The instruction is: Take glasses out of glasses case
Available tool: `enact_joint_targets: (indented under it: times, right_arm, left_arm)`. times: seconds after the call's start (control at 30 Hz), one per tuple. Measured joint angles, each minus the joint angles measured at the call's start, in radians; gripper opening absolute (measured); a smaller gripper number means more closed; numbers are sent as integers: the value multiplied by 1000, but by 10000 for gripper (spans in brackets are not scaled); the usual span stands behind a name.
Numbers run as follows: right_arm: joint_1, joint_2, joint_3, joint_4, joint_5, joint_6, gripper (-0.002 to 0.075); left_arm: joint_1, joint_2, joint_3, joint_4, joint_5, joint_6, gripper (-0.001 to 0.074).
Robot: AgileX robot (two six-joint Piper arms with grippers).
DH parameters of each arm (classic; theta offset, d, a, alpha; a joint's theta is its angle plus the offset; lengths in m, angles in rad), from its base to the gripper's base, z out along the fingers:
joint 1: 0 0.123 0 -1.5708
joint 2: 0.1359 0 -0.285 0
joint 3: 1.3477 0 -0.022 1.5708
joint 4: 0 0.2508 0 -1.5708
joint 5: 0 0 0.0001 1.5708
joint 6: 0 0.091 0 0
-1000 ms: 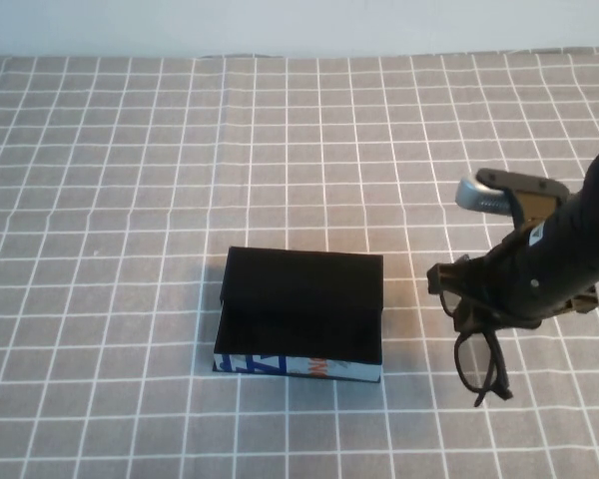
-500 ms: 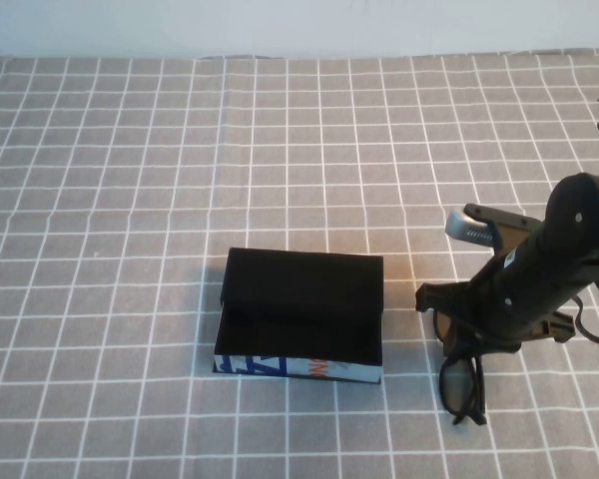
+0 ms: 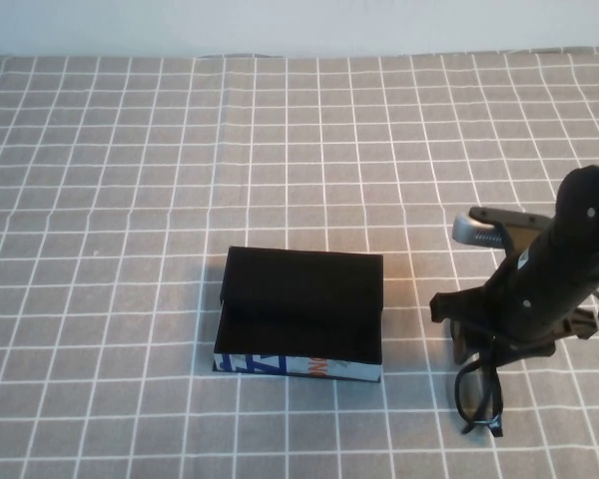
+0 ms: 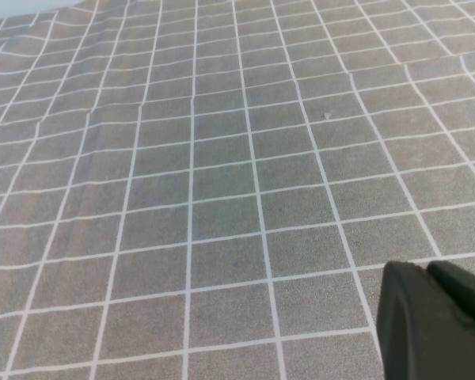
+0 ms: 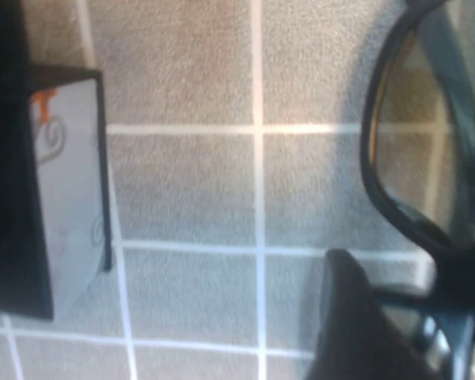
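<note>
The black glasses case lies open on the checked cloth, its white printed front strip toward me. It looks empty inside. My right gripper is just right of the case, low over the cloth, open over the black glasses, which lie below it on the cloth. In the right wrist view the glasses frame curves past one finger, and the case's corner is beside it. My left gripper is out of the high view, shut and empty over bare cloth.
A grey cloth with white grid lines covers the whole table. A pale wall runs along the far edge. The right arm's body stands over the right side.
My right gripper has stayed right of the case and let go of the glasses, shifting slightly right and lower. The glasses now lie on the cloth.
</note>
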Motion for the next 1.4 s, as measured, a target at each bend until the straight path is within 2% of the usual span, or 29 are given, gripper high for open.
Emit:
enact_joint_targets:
  times: [0.2,0.27,0.33,0.43,0.53,0.77,1.03,1.2,1.33,1.4]
  right_arm:
    - [0,-73,-2,-43,21,0,292]
    - [0,-100,-2,-58,42,-2,272]
    - [0,-131,-2,-72,69,-16,216]
    - [0,-210,3,-77,101,-43,90]
    - [4,-320,32,-86,112,-61,15]
    - [40,-644,205,-86,75,-82,-14]
    - [41,-889,304,-62,198,-81,-16]
    - [41,-954,386,-160,42,-81,-16]
    - [36,-969,515,-224,-206,-81,-16]
    - [3,-993,597,-227,-363,-81,-17]
  left_arm:
    - [0,0,0,0,0,0,-4]
    - [0,0,0,0,0,0,-4]
    - [0,0,0,0,0,0,-4]
    - [0,0,0,0,0,0,-4]
    - [0,0,0,0,0,0,-4]
    - [0,0,0,0,0,0,-4]
    - [0,0,0,0,0,0,-4]
    - [0,0,0,0,0,0,-4]
    - [0,0,0,0,0,0,-4]
    - [0,0,0,0,0,0,-5]
